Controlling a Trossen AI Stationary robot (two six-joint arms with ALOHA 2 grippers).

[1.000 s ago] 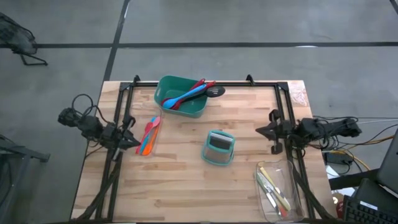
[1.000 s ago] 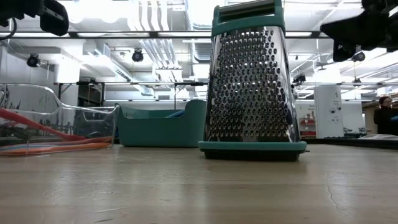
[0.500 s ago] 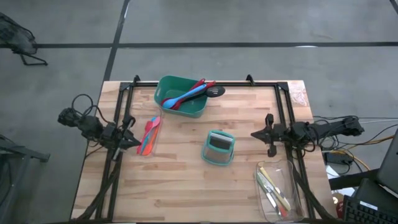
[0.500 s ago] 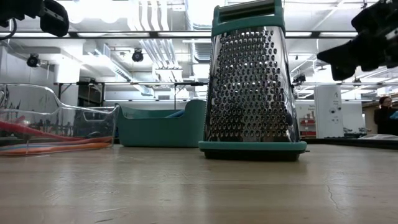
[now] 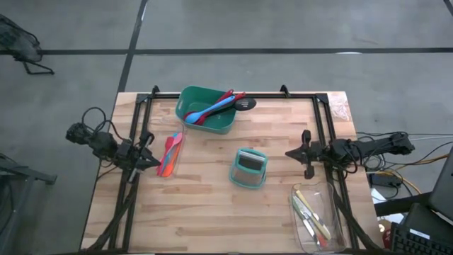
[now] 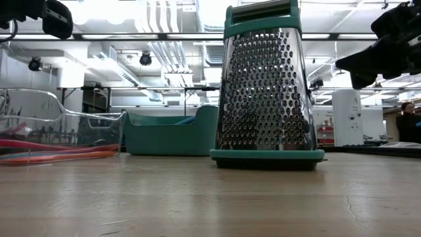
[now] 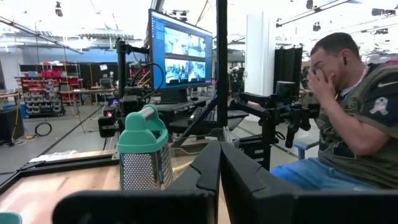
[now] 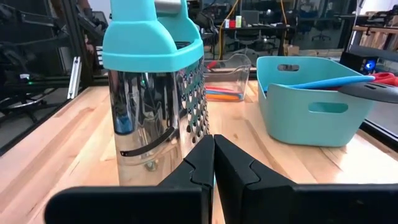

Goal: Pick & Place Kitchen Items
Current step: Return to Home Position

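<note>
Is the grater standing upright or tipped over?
Upright: the grater rests flat on its wide teal base, with its handle on top.

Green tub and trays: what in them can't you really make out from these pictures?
Tub, low view: its wall hides nearly all of the spoons; the grater covers its right end.
Black spoon, right wrist view: cut off by the picture's edge.
Pale tools, high view: too small to count or name.
Spatulas, high view: they overlap, so their shapes cannot be told apart.
</note>
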